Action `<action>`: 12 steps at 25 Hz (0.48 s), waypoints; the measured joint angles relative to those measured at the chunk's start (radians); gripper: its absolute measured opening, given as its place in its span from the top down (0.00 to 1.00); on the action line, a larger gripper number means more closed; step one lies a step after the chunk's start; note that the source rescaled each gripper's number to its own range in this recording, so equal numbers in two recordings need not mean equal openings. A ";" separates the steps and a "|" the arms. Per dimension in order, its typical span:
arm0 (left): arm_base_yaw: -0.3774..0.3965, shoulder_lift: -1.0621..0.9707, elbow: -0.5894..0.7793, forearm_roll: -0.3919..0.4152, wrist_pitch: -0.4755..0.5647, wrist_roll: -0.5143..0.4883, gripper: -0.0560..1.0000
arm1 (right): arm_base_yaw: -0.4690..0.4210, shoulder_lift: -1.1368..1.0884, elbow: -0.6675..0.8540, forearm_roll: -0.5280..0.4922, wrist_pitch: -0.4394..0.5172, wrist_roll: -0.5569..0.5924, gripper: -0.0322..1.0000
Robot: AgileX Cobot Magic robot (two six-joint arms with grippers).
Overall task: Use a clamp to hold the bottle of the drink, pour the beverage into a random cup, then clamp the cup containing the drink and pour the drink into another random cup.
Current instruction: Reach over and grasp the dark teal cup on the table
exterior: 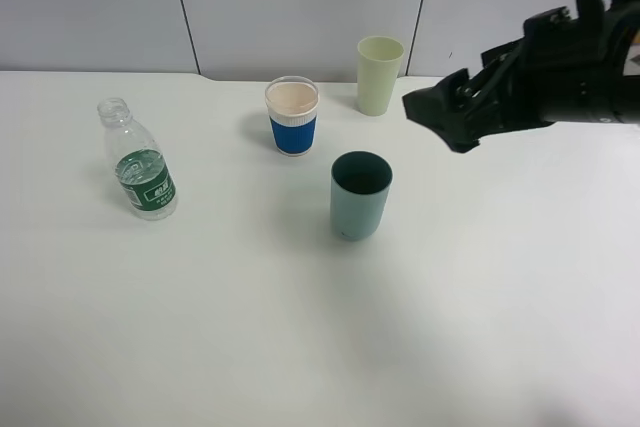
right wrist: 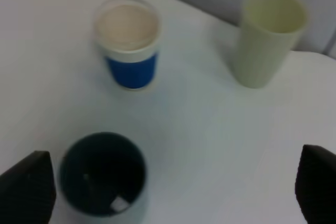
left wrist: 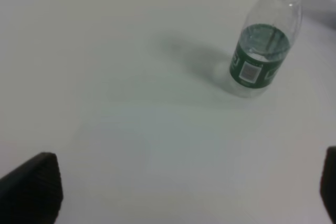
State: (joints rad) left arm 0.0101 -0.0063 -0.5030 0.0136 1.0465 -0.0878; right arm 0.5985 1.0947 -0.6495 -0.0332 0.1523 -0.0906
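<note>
Teal tumbler [exterior: 361,195] stands upright on the table [exterior: 200,327], the right gripper [exterior: 440,120] hovering raised off to its right, jaws parted and empty, while the left gripper [left wrist: 181,192], spread wide, holds nothing near the upright bottle [exterior: 141,161].

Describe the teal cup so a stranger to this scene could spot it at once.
On the white table, three cups stand right of the clear plastic bottle. The plain matte teal tumbler stands nearest the camera. Unlike the blue-sleeved white paper cup and the pale yellow-green cup behind it, it is teal all over.
</note>
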 joint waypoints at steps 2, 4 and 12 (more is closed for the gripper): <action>0.000 0.000 0.000 0.000 0.000 0.000 0.00 | 0.041 0.015 0.000 -0.002 0.000 0.035 0.25; 0.000 0.000 0.000 0.000 0.000 0.000 0.00 | 0.067 0.021 0.002 -0.012 -0.001 0.091 0.15; 0.000 0.000 0.000 0.000 0.000 0.000 0.00 | 0.082 0.021 0.102 -0.094 0.011 0.244 0.00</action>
State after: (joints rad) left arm 0.0101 -0.0063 -0.5030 0.0136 1.0465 -0.0878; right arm 0.6807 1.1154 -0.5477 -0.1275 0.1630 0.1538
